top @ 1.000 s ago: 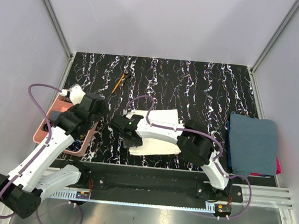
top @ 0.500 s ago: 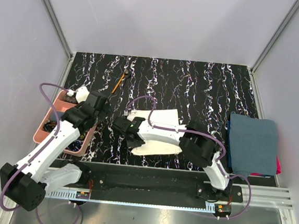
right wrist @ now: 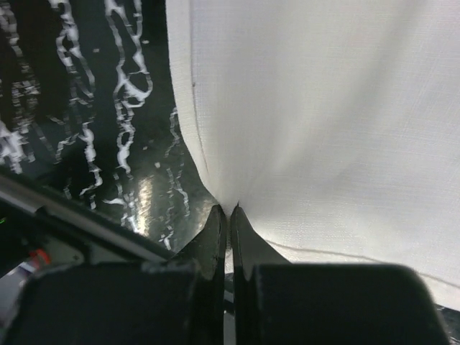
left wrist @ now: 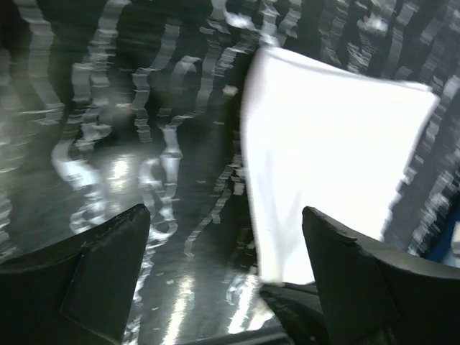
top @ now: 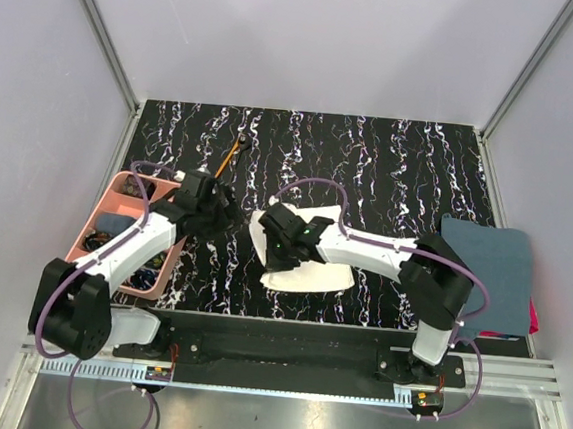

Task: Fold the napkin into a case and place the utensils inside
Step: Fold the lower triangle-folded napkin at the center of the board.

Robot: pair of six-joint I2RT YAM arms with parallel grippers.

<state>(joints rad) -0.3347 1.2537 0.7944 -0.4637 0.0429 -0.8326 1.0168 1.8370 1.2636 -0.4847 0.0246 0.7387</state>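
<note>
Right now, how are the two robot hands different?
The left gripper is wide open and holds nothing; the right gripper is shut, pinching the edge of the napkin. The left gripper sits beside the napkin; the right one touches it. Both have black fingers.

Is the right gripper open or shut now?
Shut on the napkin. In the wrist view the right gripper has its jaws pressed together, pinching the cloth's edge.
</note>
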